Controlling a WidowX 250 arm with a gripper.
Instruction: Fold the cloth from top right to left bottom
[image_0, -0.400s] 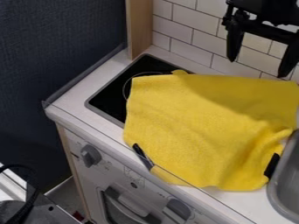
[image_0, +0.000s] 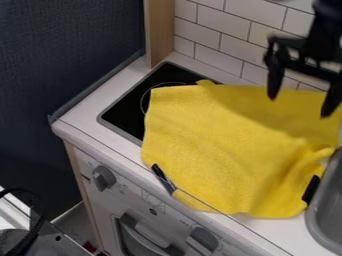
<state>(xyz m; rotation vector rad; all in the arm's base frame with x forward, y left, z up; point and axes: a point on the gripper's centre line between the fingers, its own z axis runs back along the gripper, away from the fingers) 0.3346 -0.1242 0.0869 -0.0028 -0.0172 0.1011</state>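
The black gripper (image_0: 298, 104) hangs at the upper right, its two fingers wide apart with nothing between them. It stands over the cloth's top right part, and I cannot tell how far above the fabric the tips are. The yellow cloth (image_0: 214, 140) lies spread out and slightly wrinkled across the stove and the counter. Its top left corner rests on the black stovetop, its lower edge reaches the counter's front, and its right edge comes up to the sink.
A black stovetop (image_0: 123, 107) shows left of the cloth. The grey sink (image_0: 328, 210) is at the lower right. A white tiled wall (image_0: 220, 32) and a wooden post (image_0: 159, 30) stand behind. Oven knobs (image_0: 103, 177) line the front.
The gripper has moved down in the view and slightly to the right, and stays open. The cloth lies as before.
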